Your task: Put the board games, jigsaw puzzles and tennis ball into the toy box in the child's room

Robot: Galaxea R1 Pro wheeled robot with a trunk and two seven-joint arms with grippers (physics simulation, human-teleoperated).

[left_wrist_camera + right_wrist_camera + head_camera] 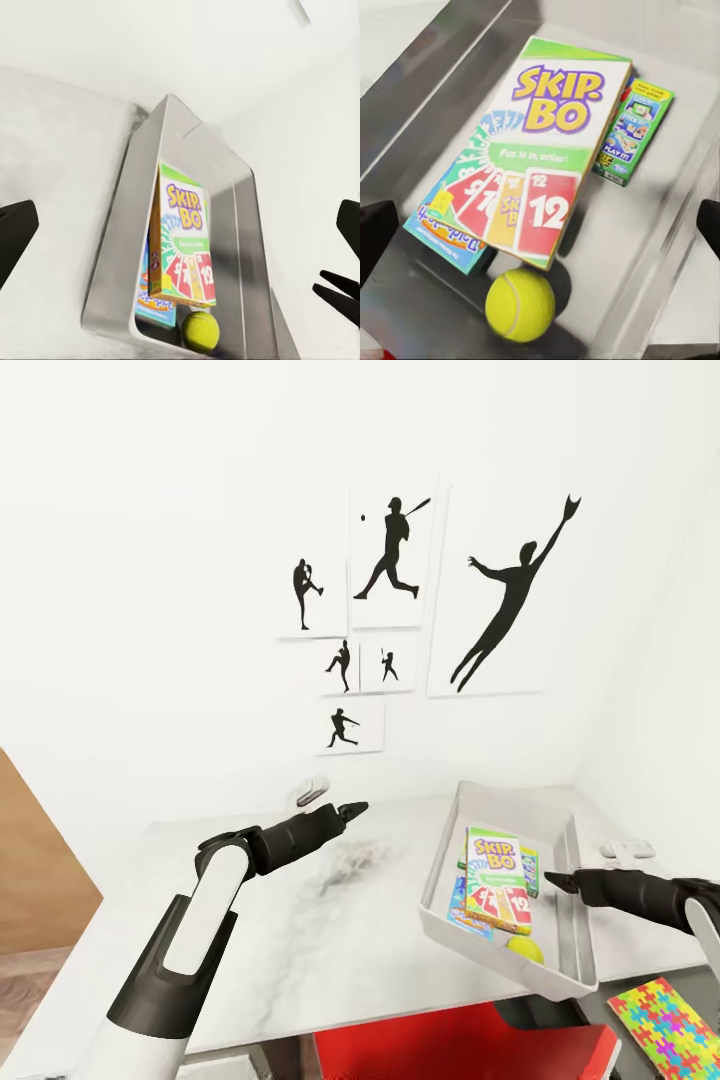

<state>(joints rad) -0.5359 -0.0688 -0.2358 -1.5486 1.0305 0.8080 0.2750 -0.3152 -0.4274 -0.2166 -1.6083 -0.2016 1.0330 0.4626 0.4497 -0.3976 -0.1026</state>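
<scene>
1. The toy box (575,880) sits on the light grey table (330,950) toward the robot's right. In it lie three board games: the Skip-Bo box (493,875) on top, a blue box (465,918) under its near corner, and a green box (529,857) tucked at its far side. The tennis ball (524,949) rests at the near end, just beside the Skip-Bo box.

2. One jigsaw puzzle (668,1022) is outside the bin, flat on the darker table section at the robot's near right, its long axis running away from the robot. I cannot see the second puzzle.

3. The right gripper (556,881) hangs over the toy box's right wall, pointing leftward into the bin; the puzzle lies behind and below those fingers, toward the robot. Its fingers are spread wide and carry nothing, judging by the right wrist view.

4. The left gripper (355,808) hovers over bare table, well apart from the bin, fingers also parted and empty.

5. The right arm is plainly nearer the puzzle; I judge the coming move to be my body shifting and turning right, with both arms held as they are.
</scene>
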